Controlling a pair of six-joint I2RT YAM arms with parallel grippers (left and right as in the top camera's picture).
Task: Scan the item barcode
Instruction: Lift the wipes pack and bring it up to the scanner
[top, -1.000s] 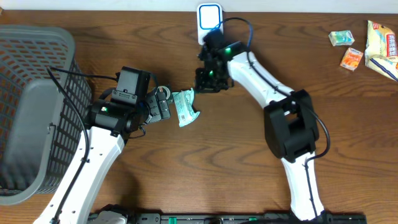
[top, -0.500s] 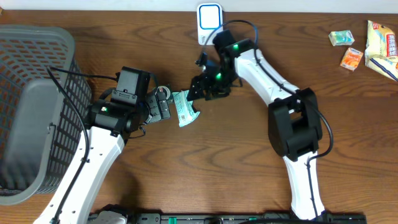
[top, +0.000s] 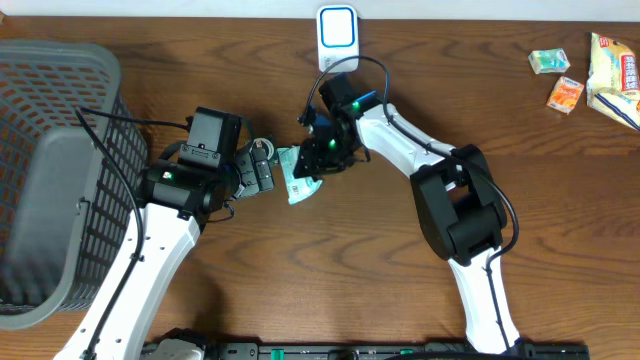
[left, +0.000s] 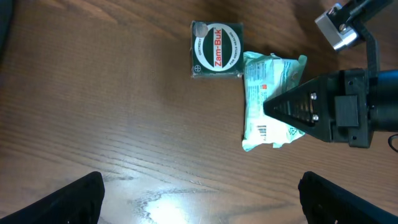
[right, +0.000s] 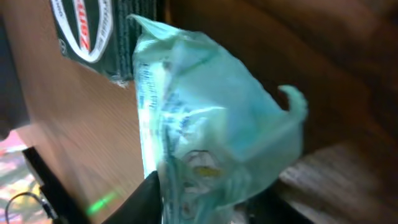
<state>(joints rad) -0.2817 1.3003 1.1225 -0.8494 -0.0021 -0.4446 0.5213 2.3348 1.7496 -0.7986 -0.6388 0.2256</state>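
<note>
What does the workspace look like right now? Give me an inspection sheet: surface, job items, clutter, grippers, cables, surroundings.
Surface: table, dark glossy wood.
Job's things: packet lying beside the tin, barcode facing up; scanner at the far edge.
Clutter: basket at the left; snacks in the far right corner.
Grippers: left gripper open, above the table; right gripper is closing on the packet.
Cables: black cable loops near the scanner; left cable crosses the basket.
Surroundings: nothing seen.
</note>
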